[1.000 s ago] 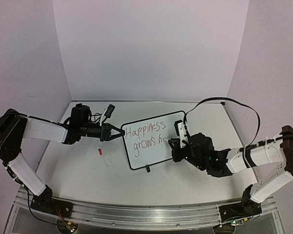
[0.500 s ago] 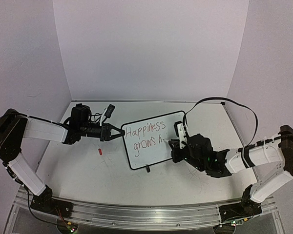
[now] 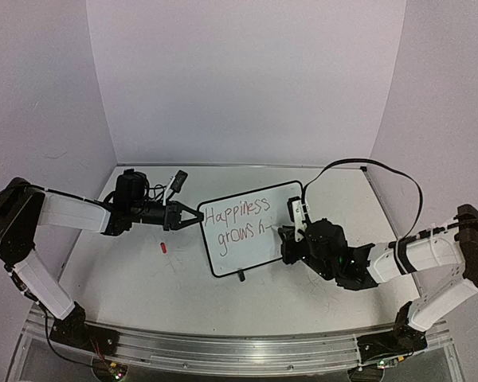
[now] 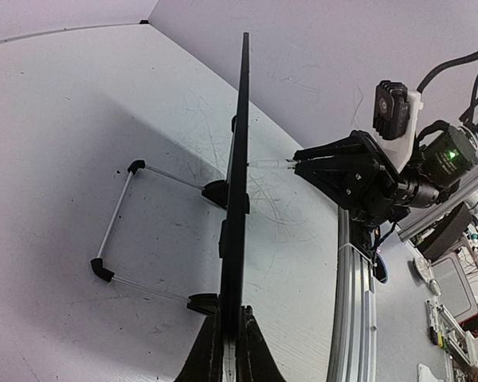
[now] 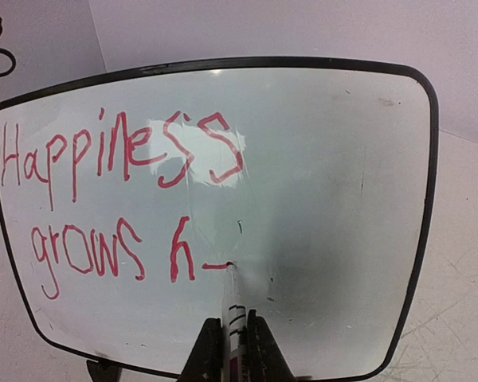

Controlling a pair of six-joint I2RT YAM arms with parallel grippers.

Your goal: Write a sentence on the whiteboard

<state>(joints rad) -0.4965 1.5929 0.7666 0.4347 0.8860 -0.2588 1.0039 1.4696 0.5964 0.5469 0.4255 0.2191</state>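
The whiteboard (image 3: 259, 245) stands upright mid-table, and I see it edge-on (image 4: 240, 143) in the left wrist view. My left gripper (image 3: 197, 218) (image 4: 229, 322) is shut on its left edge. The sentence (image 5: 119, 159) (image 3: 237, 213) in red reads "Happiness" above "grows h", followed by a short horizontal stroke. My right gripper (image 3: 284, 235) (image 5: 229, 328) is shut on a white marker (image 5: 233, 298). The marker's red tip touches the board (image 5: 334, 175) at the end of that stroke.
A small red marker cap (image 3: 163, 247) lies on the table left of the board. The board's wire stand (image 4: 115, 227) with black feet rests behind it. Purple walls close in the back and both sides.
The marker tip has moved a little to the right and left a short red stroke after the "h". The left gripper and the board have stayed put.
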